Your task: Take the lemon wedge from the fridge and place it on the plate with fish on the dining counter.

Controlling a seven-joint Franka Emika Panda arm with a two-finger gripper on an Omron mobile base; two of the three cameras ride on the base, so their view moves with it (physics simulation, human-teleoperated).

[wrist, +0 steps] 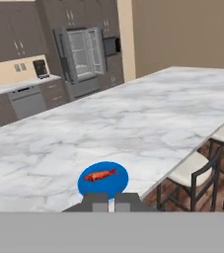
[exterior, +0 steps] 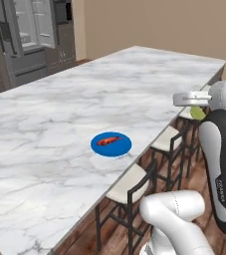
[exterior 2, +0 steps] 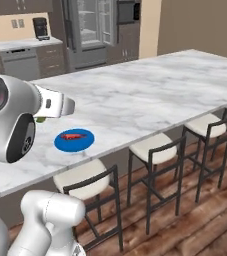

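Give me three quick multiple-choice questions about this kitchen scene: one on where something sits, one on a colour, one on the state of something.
1. Where does the plate with fish rest?
A. On a stool
B. On the dining counter, near its stool-side edge
C. Inside the fridge

2. What colour is the plate?
A. Bright blue
B. White
C. Green

3. How do the fridge doors stand?
A. Both shut
B. Taken off
C. Open, with the pale interior and shelves showing

Answers:
1. B: both base views show the plate on the marble slab, just in from the edge above the stools.
2. A: a blue disc under the red-pink fish piece.
3. C: in the hand view and the right base view the doors stand swung outward around a lit interior.
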